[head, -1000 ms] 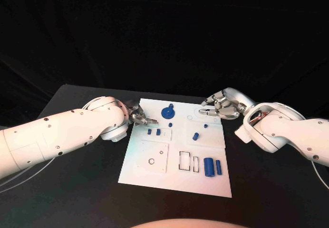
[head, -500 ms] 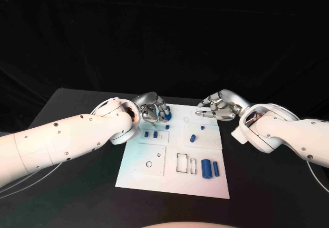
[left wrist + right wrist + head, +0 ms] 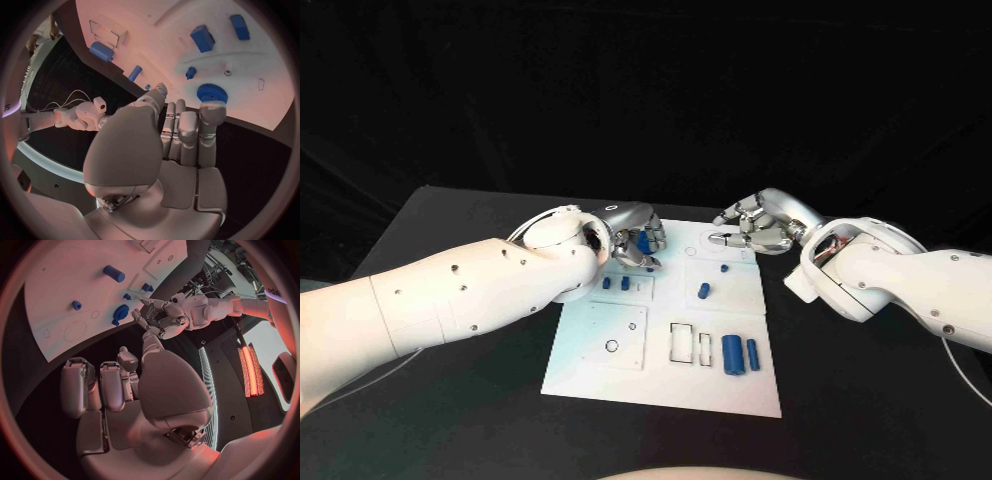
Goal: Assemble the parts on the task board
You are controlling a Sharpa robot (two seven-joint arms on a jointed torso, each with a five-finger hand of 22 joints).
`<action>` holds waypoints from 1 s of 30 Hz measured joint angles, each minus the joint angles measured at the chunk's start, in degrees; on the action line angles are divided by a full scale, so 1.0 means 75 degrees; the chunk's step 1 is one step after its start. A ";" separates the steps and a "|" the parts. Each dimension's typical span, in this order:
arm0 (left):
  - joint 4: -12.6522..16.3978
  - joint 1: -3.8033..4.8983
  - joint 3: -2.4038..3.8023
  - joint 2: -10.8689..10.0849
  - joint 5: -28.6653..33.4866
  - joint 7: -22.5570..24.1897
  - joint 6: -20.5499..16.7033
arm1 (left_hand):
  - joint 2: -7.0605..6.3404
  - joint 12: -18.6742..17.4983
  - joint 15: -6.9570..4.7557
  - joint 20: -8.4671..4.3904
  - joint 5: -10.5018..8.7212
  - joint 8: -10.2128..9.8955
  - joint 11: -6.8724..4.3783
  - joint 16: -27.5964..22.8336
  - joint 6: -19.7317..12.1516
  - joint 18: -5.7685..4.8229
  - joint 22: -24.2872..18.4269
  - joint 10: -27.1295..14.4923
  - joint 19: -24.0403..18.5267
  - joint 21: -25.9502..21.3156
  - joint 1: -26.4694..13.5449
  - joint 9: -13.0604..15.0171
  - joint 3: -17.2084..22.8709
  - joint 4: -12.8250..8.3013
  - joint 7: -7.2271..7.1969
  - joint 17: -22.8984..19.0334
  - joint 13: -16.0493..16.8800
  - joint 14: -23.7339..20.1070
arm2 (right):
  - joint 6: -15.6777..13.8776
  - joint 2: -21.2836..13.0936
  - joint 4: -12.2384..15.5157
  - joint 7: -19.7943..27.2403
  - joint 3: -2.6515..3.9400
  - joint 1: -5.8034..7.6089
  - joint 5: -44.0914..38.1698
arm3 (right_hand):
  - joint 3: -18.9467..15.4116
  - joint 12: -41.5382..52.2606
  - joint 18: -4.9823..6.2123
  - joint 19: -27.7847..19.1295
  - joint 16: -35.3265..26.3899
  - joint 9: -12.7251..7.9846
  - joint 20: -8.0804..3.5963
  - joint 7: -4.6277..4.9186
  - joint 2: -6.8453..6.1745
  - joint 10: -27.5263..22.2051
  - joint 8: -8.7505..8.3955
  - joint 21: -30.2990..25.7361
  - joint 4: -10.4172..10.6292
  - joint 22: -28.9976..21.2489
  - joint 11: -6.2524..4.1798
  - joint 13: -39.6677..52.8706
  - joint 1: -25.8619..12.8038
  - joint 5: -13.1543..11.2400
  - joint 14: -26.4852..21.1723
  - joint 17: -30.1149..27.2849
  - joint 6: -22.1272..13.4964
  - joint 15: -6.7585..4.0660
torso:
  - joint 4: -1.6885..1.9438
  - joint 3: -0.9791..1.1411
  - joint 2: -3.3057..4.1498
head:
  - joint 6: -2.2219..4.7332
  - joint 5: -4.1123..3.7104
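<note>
The blue toothed gear point(image 3: 648, 239) at the white task board's point(image 3: 625, 375) far edge is being reached by the left robot hand point(image 3: 635, 228), fingers apart and empty; closing on it is judged next, while the right robot hand point(image 3: 759, 226) hovers loosely curled, holding nothing.

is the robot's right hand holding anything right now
No. The right robot hand hovers at the task board's far edge, fingers curled, nothing between them.

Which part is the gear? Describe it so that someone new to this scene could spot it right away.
Start at the white task board in the middle of the black table, then go to its far edge, where the left hand hovers. The gear lies on the board just beyond that hand's fingertips: the only round, toothed blue part, while its neighbours are small pegs and blocks.
</note>
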 measured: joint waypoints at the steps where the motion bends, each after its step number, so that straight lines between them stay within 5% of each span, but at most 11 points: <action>1: -0.0058 -0.0003 -0.0004 0.0044 -0.0062 -0.0007 0.0050 | 0.0001 -0.0022 0.0000 0.0000 0.0000 0.0000 0.0000 0.0019 0.0011 0.0000 0.0040 0.0000 0.0000 0.0029 -0.0001 -0.0020 0.0000 0.0000 -0.0011 0.0000 -0.0019 0.0000 | -0.0001 0.0001 0.0001 0.0001 0.0000 0.0000 -0.0010 | 0.0000 0.0000 0.0000 0.0000 -0.0025 0.0000 0.0000 0.0000 0.0000 0.0000 0.0000 0.0000 0.0000 0.0000 0.0000 0.0000 0.0000 0.0000 0.0000 0.0000 0.0000 0.0000 | 0.0000 0.0000 0.0001 | -0.0001 -0.0001; 8: -0.0394 -0.0012 -0.0010 0.0279 -0.0395 -0.0120 0.0316 | 0.0008 -0.0087 0.0000 0.0000 0.0000 -0.0089 0.0000 0.0061 0.0037 0.0001 0.0144 0.0000 0.0000 0.0119 -0.0008 -0.0112 -0.0021 -0.0021 0.0016 -0.0042 -0.0108 0.0000 | -0.0003 0.0004 0.0011 0.0003 0.0000 -0.0004 -0.0097 | 0.0000 -0.0044 0.0000 0.0000 -0.0043 -0.0001 0.0000 -0.0005 0.0000 -0.0027 0.0000 -0.0035 0.0000 -0.0001 -0.0027 -0.0043 0.0000 0.0000 0.0000 -0.0020 -0.0019 0.0000 | 0.0001 0.0004 0.0001 | -0.0004 -0.0010; 10: -0.0468 -0.0014 -0.0004 0.0323 -0.0449 -0.0162 0.0363 | 0.0008 -0.0088 0.0002 0.0027 0.0000 -0.0089 0.0000 0.0079 0.0054 -0.0113 0.0211 0.0000 0.0026 0.0180 -0.0008 -0.0133 -0.0021 -0.0021 0.0033 -0.0039 -0.0128 0.0052 | -0.0003 0.0003 0.0011 0.0003 0.0000 -0.0004 -0.0114 | 0.0000 -0.0044 0.0000 0.0000 -0.0043 -0.0001 0.0000 -0.0004 0.0000 -0.0028 0.0000 -0.0035 0.0000 -0.0001 -0.0028 -0.0043 0.0000 0.0000 0.0000 -0.0020 -0.0020 0.0000 | 0.0004 0.0004 -0.0001 | -0.0010 -0.0018; 30: -0.0966 -0.0029 0.0009 0.0585 -0.0550 -0.0366 0.0816 | 0.0094 -0.0177 -0.0027 -0.0027 0.0000 -0.0199 -0.0012 0.0511 0.0270 -0.0115 0.0736 0.0320 0.0136 0.0613 0.0016 -0.0336 0.0095 -0.0136 0.0058 0.0178 -0.0364 0.0246 | -0.0002 0.0023 0.0015 0.0004 0.0000 -0.0006 -0.0179 | 0.0000 -0.0043 0.0000 0.0001 -0.0043 -0.0001 0.0000 -0.0015 0.0000 -0.0026 0.0000 -0.0035 0.0000 -0.0002 -0.0027 -0.0058 0.0000 -0.0001 0.0000 -0.0020 -0.0011 0.0000 | 0.0013 0.0005 -0.0008 | -0.0034 -0.0034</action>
